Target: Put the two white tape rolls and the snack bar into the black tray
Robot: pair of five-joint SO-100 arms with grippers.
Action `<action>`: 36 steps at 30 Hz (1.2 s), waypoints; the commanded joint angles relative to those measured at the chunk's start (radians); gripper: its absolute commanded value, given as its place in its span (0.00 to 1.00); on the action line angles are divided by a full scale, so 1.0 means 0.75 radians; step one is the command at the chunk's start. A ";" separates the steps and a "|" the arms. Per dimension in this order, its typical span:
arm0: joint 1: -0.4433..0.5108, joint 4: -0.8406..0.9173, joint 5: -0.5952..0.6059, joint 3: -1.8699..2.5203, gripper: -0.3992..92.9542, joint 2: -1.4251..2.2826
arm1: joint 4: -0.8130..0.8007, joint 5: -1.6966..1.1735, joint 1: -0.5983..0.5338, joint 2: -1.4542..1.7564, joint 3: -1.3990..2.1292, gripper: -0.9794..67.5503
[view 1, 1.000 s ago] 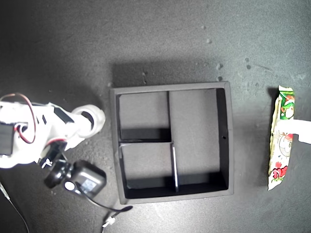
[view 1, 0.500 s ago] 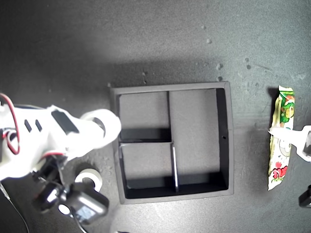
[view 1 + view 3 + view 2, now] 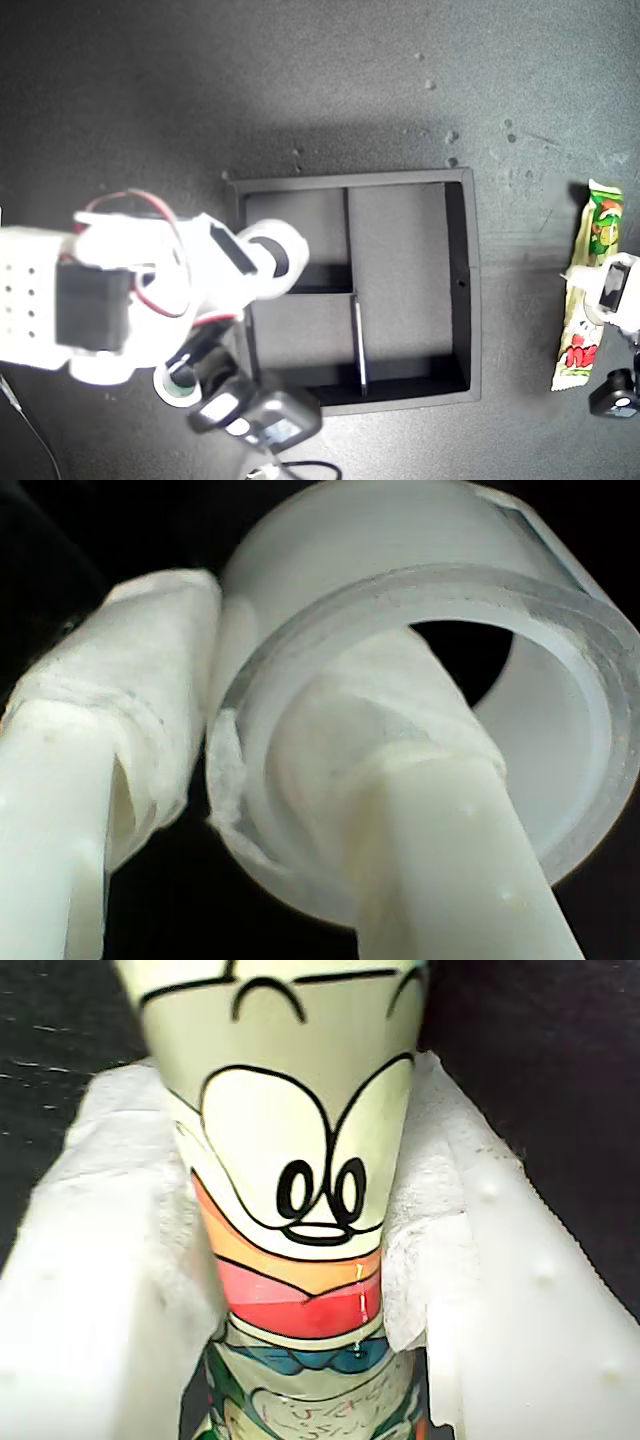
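The black tray (image 3: 470, 300) lies in the middle of the exterior view. My second gripper (image 3: 268, 256) is shut on a white tape roll (image 3: 285, 250), one finger inside its hollow and one outside. It holds the roll above the tray's small compartment at the exterior view's upper left. The second wrist view shows that tape roll (image 3: 560, 710) pinched in my second gripper (image 3: 235, 690). A smaller tape roll (image 3: 172, 386) with a greenish core lies on the table beside the tray, partly under the arm. At the exterior view's right my first gripper (image 3: 603, 292) is shut on the snack bar (image 3: 578, 345). The snack bar (image 3: 300, 1110) fills my first gripper (image 3: 300, 1260).
The table is a dark matte surface with small pale specks (image 3: 450, 135) behind the tray. The second arm's white body (image 3: 60, 305) and black wrist camera (image 3: 265, 420) cover the exterior view's lower left. A thin cable (image 3: 20, 415) trails there.
The second arm has lifted its tape roll and carried it rightward over the tray, uncovering the smaller roll. The first gripper has closed on the snack bar, which shifted slightly.
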 commanded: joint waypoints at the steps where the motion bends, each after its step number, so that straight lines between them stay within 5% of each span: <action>1: -0.031 0.004 0.016 -0.078 0.01 -0.039 | -0.016 0.018 0.008 0.004 -0.006 0.01; 18: -0.025 0.084 0.037 -0.235 0.09 -0.076 | -0.006 0.016 0.035 0.004 -0.029 0.01; 25: -0.045 0.325 0.027 -0.389 0.09 0.008 | 0.221 -0.063 0.074 0.004 -0.280 0.01; 36: 0.157 0.475 -0.292 -0.135 0.08 0.417 | 0.583 -0.407 0.213 -0.151 -1.092 0.01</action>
